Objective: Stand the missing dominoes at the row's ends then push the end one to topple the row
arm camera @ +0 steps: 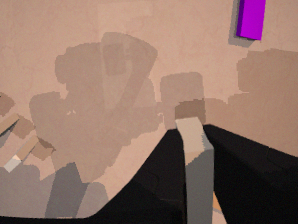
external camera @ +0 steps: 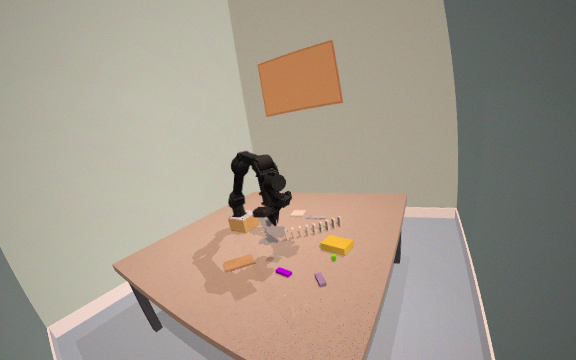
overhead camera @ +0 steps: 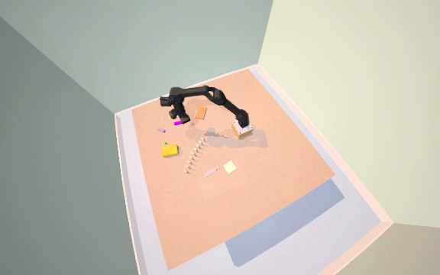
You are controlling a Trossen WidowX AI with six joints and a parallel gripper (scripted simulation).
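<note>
Between the fingers of our claw (overhead camera: 188,123) (external camera: 274,223) (arm camera: 192,127) we grip a domino (arm camera: 199,175); we judge we're carrying it, and next must align it beyond the row's (overhead camera: 194,156) (external camera: 313,228) near end.

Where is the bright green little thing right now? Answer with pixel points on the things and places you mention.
In the exterior view, the small bright green object (overhead camera: 165,143) (external camera: 334,257) sits on the table just in front of the yellow block (overhead camera: 169,150) (external camera: 337,245).
</note>
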